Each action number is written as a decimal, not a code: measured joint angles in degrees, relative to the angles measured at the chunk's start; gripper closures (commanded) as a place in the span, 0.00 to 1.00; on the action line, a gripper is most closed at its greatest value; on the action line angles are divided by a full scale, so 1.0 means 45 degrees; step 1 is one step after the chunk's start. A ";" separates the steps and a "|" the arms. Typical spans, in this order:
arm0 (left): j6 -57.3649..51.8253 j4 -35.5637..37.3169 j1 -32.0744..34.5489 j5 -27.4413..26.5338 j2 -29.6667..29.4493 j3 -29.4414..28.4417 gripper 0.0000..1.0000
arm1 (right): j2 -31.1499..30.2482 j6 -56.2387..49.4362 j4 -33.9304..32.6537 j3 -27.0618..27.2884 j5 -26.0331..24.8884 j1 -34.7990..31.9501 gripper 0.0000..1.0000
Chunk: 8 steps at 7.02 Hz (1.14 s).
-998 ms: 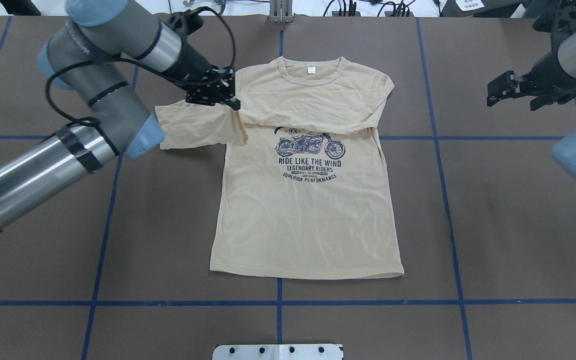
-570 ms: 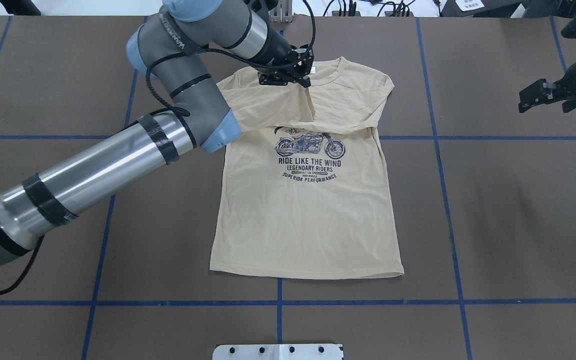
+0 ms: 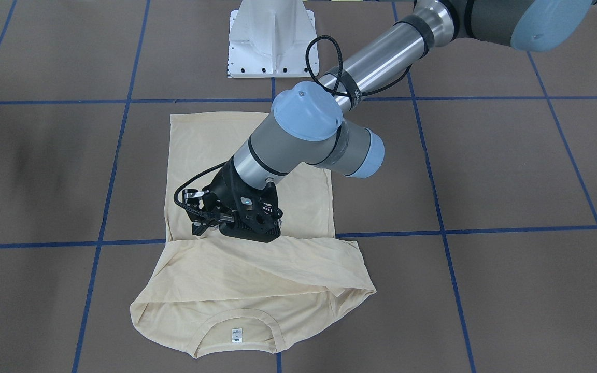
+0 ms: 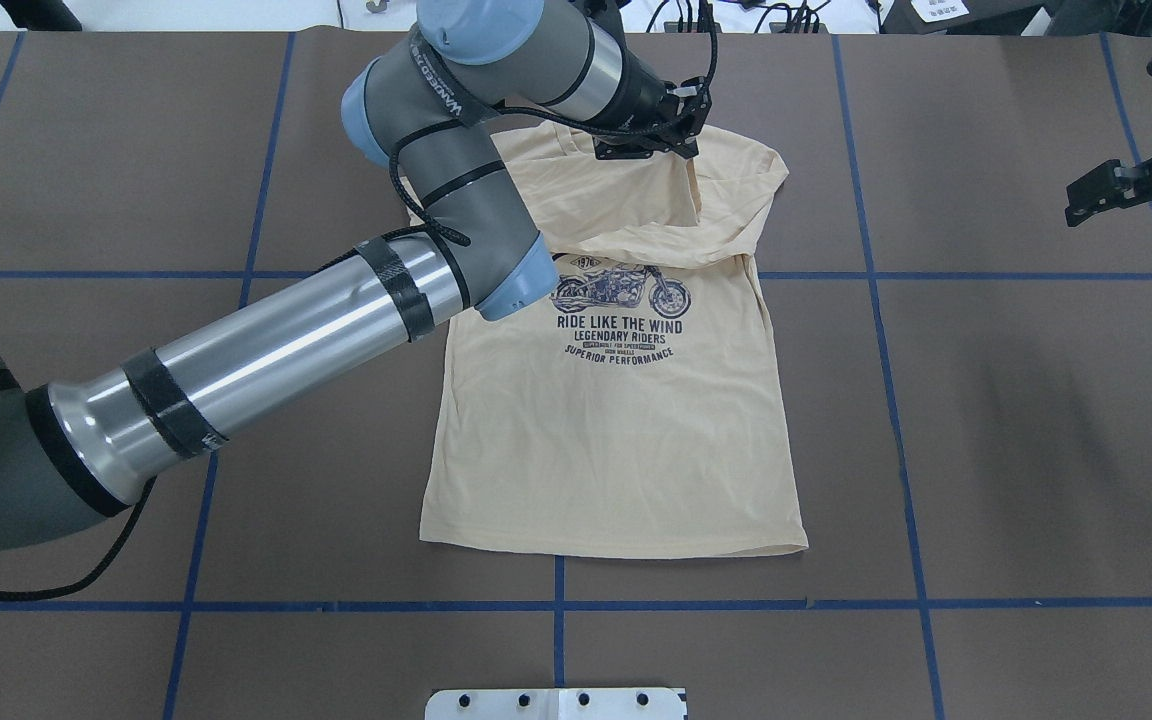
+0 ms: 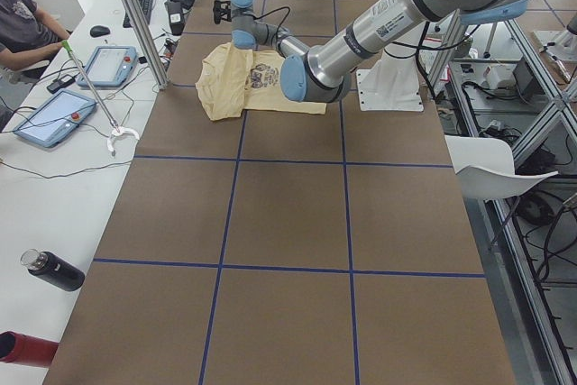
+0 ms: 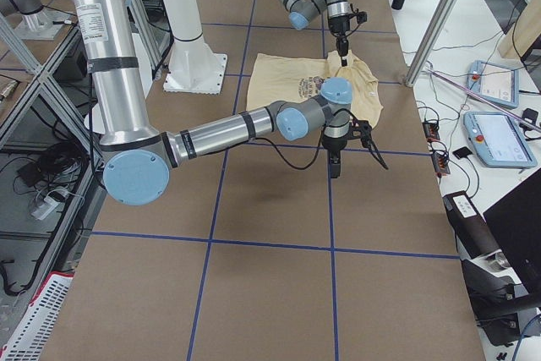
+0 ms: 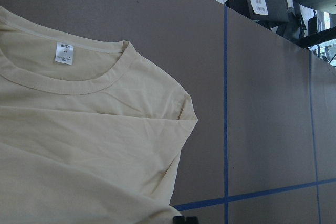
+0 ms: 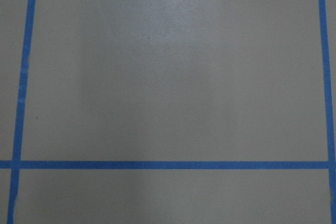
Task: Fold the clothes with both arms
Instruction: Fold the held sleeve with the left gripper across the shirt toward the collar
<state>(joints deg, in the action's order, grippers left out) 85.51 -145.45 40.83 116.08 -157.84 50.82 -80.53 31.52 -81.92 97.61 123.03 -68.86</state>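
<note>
The cream-yellow T-shirt [image 4: 616,430] lies flat, with its navy motorcycle print [image 4: 621,310] facing up. Its right sleeve is folded across the chest. My left gripper [image 4: 684,150] is shut on the shirt's left sleeve and holds it above the collar area, right of centre, with the sleeve hanging down. It also shows in the front-facing view [image 3: 198,228]. The left wrist view shows the collar with its white neck label [image 7: 64,53]. My right gripper [image 4: 1114,210] hovers open and empty off the shirt at the far right.
The brown table top [image 4: 986,450] carries a grid of blue tape lines. The white pedestal base [image 3: 272,39] stands at the robot's side of the table. A side table with tablets [image 5: 54,119], a black bottle [image 5: 54,270] and a seated person [image 5: 22,24] lies beyond the far edge.
My left gripper has carried the left sleeve rightward, from the shirt's left side to above the right of the collar. My right gripper has drawn back to the right.
</note>
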 measured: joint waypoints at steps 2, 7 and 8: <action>0.0129 -0.0474 -0.0399 -0.0838 -0.0491 -0.0692 1.00 | -0.0005 -0.0173 0.0002 -0.0062 0.0004 -0.0054 0.00; 0.1334 -0.1734 -0.1248 -0.2773 -0.1079 -0.1456 0.47 | -0.0033 -0.0564 0.0002 -0.0219 0.0024 -0.0199 0.00; 0.1345 -0.1795 -0.1417 -0.3046 -0.1140 -0.1622 0.25 | -0.0030 -0.0561 0.0002 -0.0244 0.0024 -0.0194 0.00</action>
<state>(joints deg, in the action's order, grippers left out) 91.56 -153.53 34.45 102.37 -162.97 43.52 -80.67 29.00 -81.91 96.52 123.14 -69.74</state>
